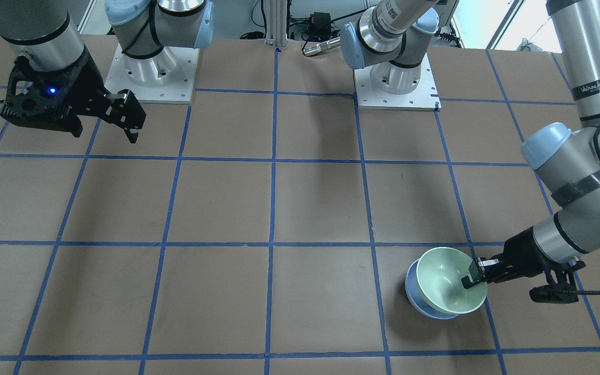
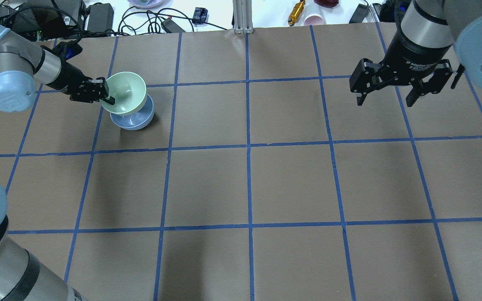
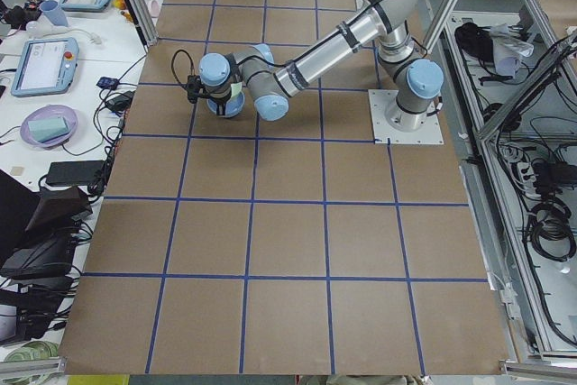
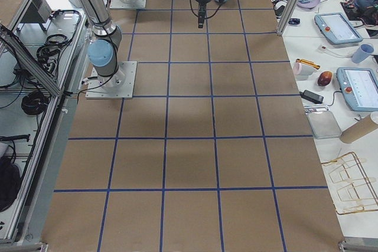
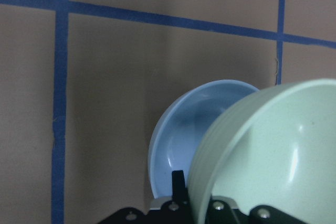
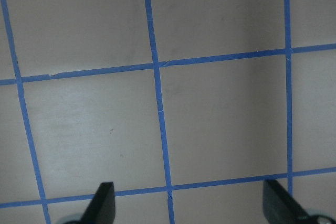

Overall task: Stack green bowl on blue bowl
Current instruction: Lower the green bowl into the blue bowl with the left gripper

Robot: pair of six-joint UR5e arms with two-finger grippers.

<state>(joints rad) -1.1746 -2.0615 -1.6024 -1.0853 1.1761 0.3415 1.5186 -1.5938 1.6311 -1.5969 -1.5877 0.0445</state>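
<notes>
My left gripper [image 2: 108,95] is shut on the rim of the green bowl [image 2: 126,93], which hangs tilted just above the blue bowl [image 2: 134,121] and overlaps it. In the front view the green bowl [image 1: 448,281] covers most of the blue bowl [image 1: 419,301], with the left gripper [image 1: 474,278] pinching its rim. In the left wrist view the green bowl [image 5: 273,156] is in front of the blue bowl [image 5: 184,145], which rests on the table. My right gripper [image 2: 385,96] is open and empty, high over the far right of the table; it also shows in the front view [image 1: 125,122].
The brown table [image 2: 249,184] carries a blue tape grid. Cables, a cup and tools lie beyond its far edge [image 2: 303,12]. The two arm bases [image 1: 151,73] stand at the robot's side of the table.
</notes>
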